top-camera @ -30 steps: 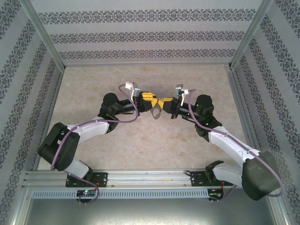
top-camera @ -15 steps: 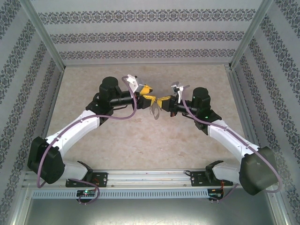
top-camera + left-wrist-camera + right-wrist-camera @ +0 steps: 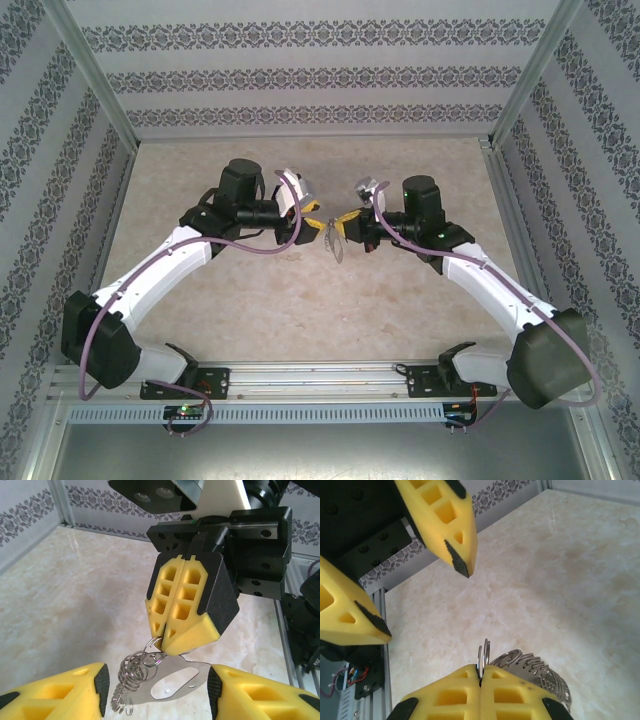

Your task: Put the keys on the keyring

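Describer: Left arm (image 3: pixel 170 260) has turned its tool nearly in place since a second ago. Its left tool (image 3: pixel 314 215), which met the right tool (image 3: pixel 348 218) then, now stands just apart from it with fingers spread.

Listener: And the rest, biggest first?

Describer: Pale marbled surface (image 3: pixel 300 310), with the right arm (image 3: pixel 490 290) reaching in mid-scene. The right tool is pressed together, pinching the keyring (image 3: pixel 172 682) by a small split ring (image 3: pixel 483 654). The keyring, a grey oval loop, hangs below that tool, off the surface, near the left tool's spread fingers. A chain (image 3: pixel 131 672) of silvery rings dangles on its left. Whether a key sits among them is too small to tell.

Listener: How should this step go?

Describer: My judgement: hold the pinch steady so the loop doesn't swing. Bring the left tool in slowly, square to the loop, and grip its flat body, not the loose chain.
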Robot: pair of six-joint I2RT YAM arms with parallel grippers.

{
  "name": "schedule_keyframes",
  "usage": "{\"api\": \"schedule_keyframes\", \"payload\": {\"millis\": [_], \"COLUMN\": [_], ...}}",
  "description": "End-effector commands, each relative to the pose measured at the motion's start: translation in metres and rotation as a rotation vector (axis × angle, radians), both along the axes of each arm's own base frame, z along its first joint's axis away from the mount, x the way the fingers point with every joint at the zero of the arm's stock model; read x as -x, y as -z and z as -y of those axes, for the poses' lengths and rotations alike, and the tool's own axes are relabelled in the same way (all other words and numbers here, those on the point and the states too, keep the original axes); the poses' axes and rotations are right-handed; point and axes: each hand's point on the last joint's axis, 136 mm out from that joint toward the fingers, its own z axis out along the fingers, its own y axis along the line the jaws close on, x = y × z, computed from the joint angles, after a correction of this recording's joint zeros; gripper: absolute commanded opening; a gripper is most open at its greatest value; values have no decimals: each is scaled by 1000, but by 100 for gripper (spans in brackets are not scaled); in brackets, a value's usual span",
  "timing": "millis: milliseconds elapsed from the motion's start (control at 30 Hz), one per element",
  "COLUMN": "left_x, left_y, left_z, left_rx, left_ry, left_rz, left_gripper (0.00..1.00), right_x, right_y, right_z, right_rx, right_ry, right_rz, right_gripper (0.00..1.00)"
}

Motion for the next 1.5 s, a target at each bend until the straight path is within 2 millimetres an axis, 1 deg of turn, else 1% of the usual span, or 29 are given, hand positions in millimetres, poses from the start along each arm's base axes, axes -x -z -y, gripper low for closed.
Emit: {"api": "schedule_keyframes", "payload": {"millis": [0, 167, 300, 633, 867, 1100, 1467], "left_x": [4, 4, 4, 7, 7, 12, 16], "left_y": [3, 6, 4, 3, 8, 4, 8], "left_z": [-1, 1, 5, 12, 14, 17, 18], "left_rx": [-4, 5, 22, 68, 77, 101, 103], "left_ry": [53, 85, 108, 156, 169, 209, 233], "left_rz": [-50, -106, -134, -184, -219, -238, -282], "left_gripper": [55, 54, 48, 44, 43, 39, 33], "right_x": [8, 13, 15, 18, 19, 18, 22], "right_y": [-12, -15, -18, -20, -23, -24, -26], "right_z": [-4, -7, -9, -14, -15, -16, -14], "right_rx": [-27, -47, -63, -70, -78, -82, -96], "right_ry": [-66, -91, -109, -125, -131, -131, -148], "right_rz": [26, 20, 15, 14, 17, 19, 17], "right_gripper": [0, 0, 0, 0, 0, 0, 0]}}
